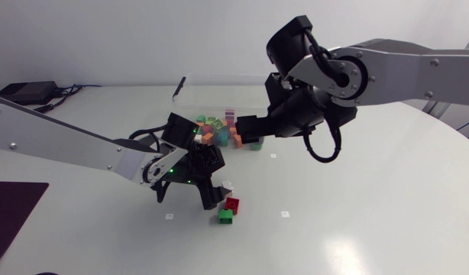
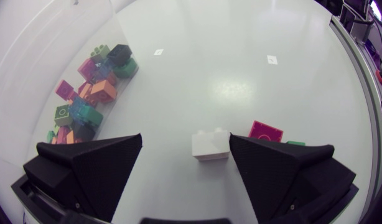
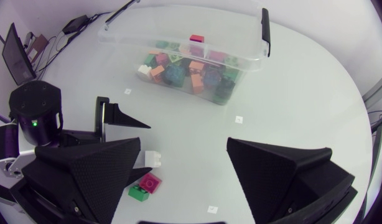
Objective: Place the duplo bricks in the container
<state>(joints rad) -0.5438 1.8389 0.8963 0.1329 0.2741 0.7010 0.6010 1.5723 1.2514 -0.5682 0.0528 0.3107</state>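
Note:
A clear container (image 3: 252, 58) holds several coloured duplo bricks (image 3: 191, 70) and stands at the table's middle back (image 1: 216, 128). Three bricks lie loose on the table: a white brick (image 1: 228, 186), a red brick (image 1: 232, 204) and a green brick (image 1: 225, 216). My left gripper (image 1: 211, 195) is low over the table and open. The white brick (image 2: 211, 145) lies between its fingers, close to one of them, and the red brick (image 2: 265, 131) lies just outside that finger. My right gripper (image 1: 248, 128) hangs open and empty beside the container, above the table (image 3: 184, 143).
The container's brick pile (image 2: 85, 99) lies off to the side of my left gripper. A black device with cables (image 1: 24, 92) sits at the back left. A dark mat (image 1: 11, 210) covers the front left corner. Small white markers (image 1: 285, 214) dot the table.

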